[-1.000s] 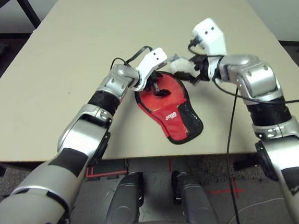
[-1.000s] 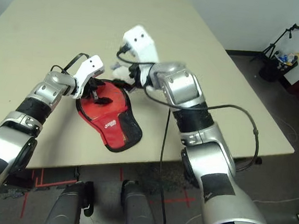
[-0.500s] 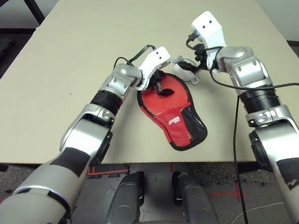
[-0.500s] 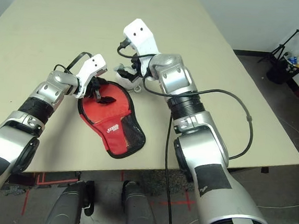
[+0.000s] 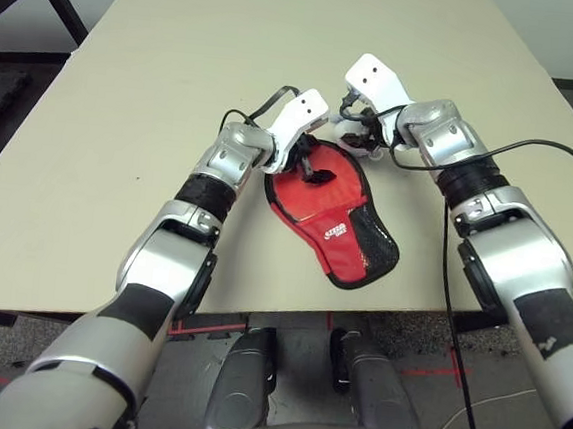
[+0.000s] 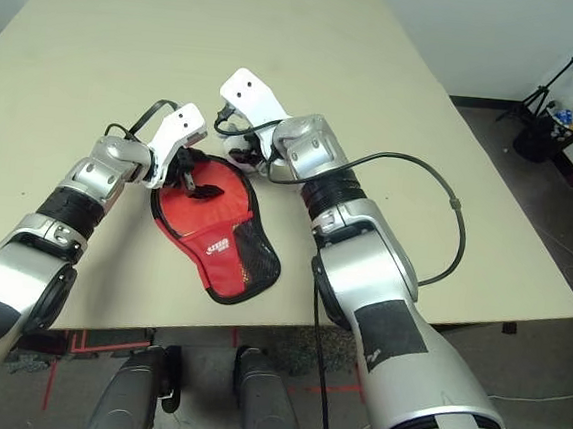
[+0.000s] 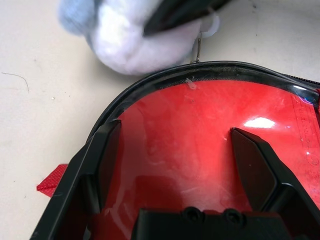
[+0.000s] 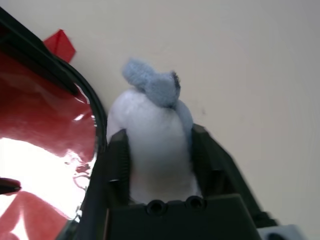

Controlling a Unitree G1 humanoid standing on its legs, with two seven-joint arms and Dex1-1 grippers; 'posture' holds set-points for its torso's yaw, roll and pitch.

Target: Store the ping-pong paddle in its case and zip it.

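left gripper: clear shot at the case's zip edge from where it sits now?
Probably yes. The left gripper hangs open right over the red case, its black zip trim just ahead with nothing over it. The right gripper, closed on the white pouch, sits just past that rim and may crowd it.

Small white logo on the red case (image 5: 328,218), lettering not legible.

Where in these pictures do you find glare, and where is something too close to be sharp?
Left wrist view: a bright patch of glare sits on the glossy red case, and the white-grey pouch is blurred. Right wrist view: strong white glare on the case; the pouch between the right gripper fingers looks soft.
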